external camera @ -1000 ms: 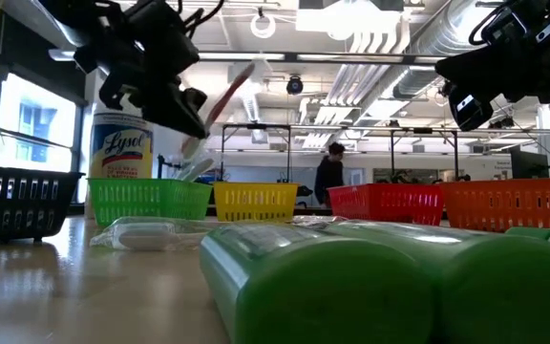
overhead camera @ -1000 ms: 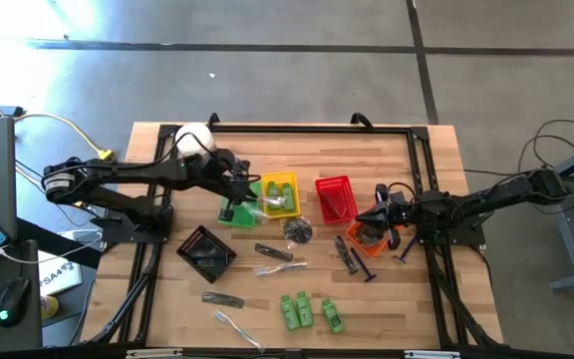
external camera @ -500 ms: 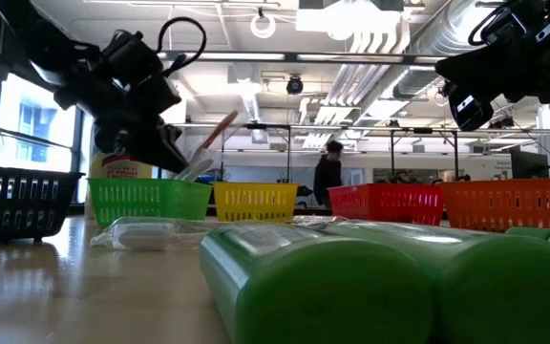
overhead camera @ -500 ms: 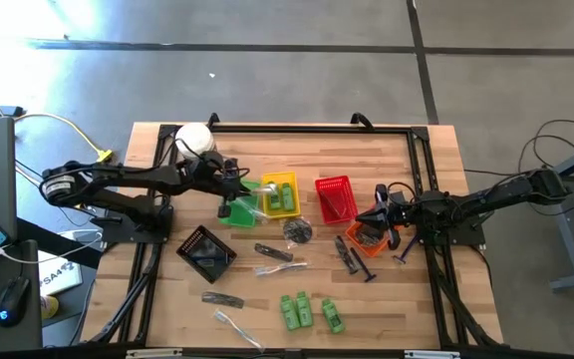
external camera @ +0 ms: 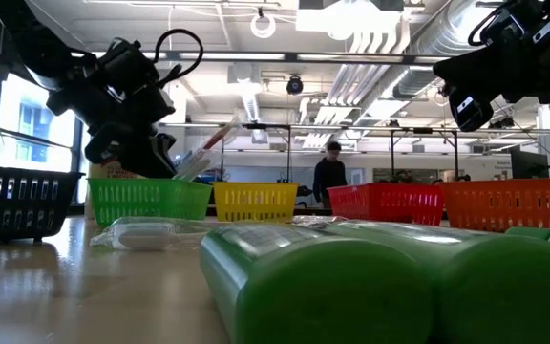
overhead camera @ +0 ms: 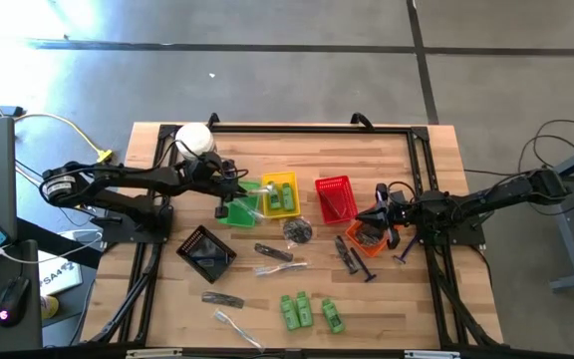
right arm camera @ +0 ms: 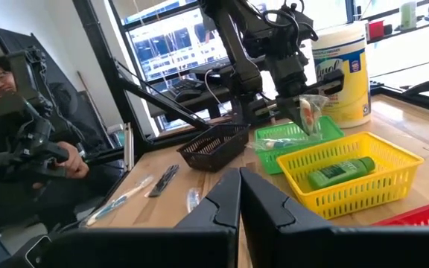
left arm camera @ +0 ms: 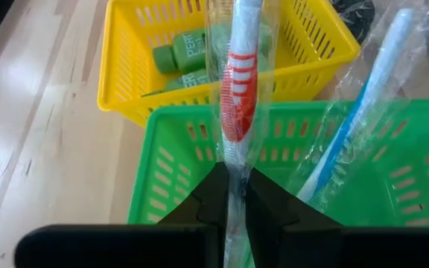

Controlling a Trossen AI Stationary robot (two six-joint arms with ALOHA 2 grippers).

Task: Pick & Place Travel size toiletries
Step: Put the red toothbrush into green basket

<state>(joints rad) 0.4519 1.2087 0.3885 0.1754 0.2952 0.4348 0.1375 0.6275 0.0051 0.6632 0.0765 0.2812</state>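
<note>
The left gripper [left arm camera: 232, 197] clamps a clear-wrapped toothbrush [left arm camera: 235, 97] that rises straight from its fingers, directly above the green basket [left arm camera: 393, 193]; the yellow basket [left arm camera: 125, 97] sits just beyond. The right gripper [right arm camera: 238, 195] is clenched empty over the wooden desk [overhead camera: 387, 309]. The toothbrush has a red-and-white handle inside crinkled film.

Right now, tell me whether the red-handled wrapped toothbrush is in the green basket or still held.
Still held: the left gripper pinches the wrapped toothbrush between its jaws, above the green basket.
</note>
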